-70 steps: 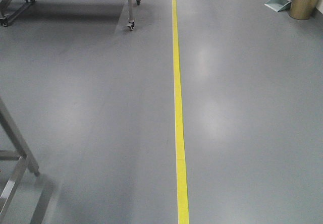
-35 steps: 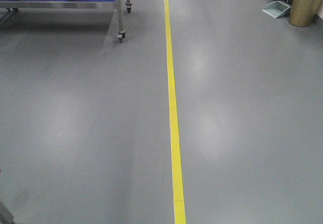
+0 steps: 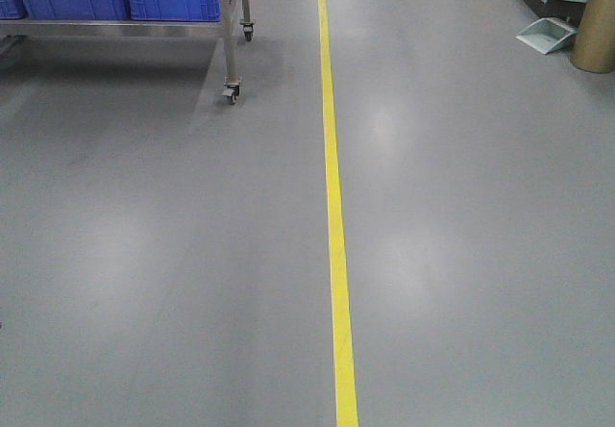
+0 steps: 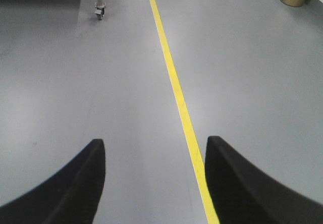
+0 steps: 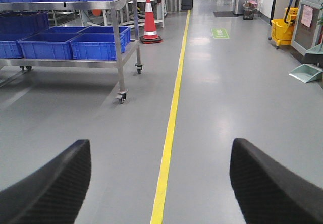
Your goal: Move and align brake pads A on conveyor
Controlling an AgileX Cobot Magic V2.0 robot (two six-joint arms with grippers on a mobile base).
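Grey floor (image 3: 461, 254) lies open ahead along the yellow line (image 3: 334, 215); wheeled steel cart (image 5: 75, 5) stands left

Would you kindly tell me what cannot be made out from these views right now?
- Brake pads and conveyor: in no view, outside every frame.
- Steel cart: its top shelf's load is cut by the upper edge, right wrist view.
- Green floor marking: too small to read, right wrist view.
- Left gripper and right gripper: only open fingertips show; the bottom edge cuts the rest.
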